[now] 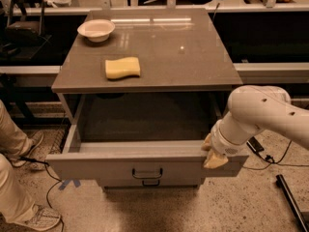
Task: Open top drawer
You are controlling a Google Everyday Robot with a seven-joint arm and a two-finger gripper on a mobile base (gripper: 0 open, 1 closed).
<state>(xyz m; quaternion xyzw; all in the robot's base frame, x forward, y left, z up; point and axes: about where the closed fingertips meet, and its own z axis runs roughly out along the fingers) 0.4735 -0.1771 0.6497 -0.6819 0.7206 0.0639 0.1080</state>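
Observation:
The top drawer [106, 165] of the grey cabinet is pulled well out, its dark inside showing, with the flat grey front toward me. Its small black bar handle [147, 173] sits at the centre of the front. My gripper [212, 152], tan-tipped on a white arm [260, 112], is at the right end of the drawer front's top edge, touching or just over it. A lower drawer's handle [151, 182] peeks out beneath.
On the cabinet top [193, 57] lie a yellow sponge [122, 67] and a white bowl [96, 30]. A person's legs and shoes [19, 197] stand at the left. Cables [270, 156] run on the floor at the right, and a dark bar [292, 202] lies at the lower right.

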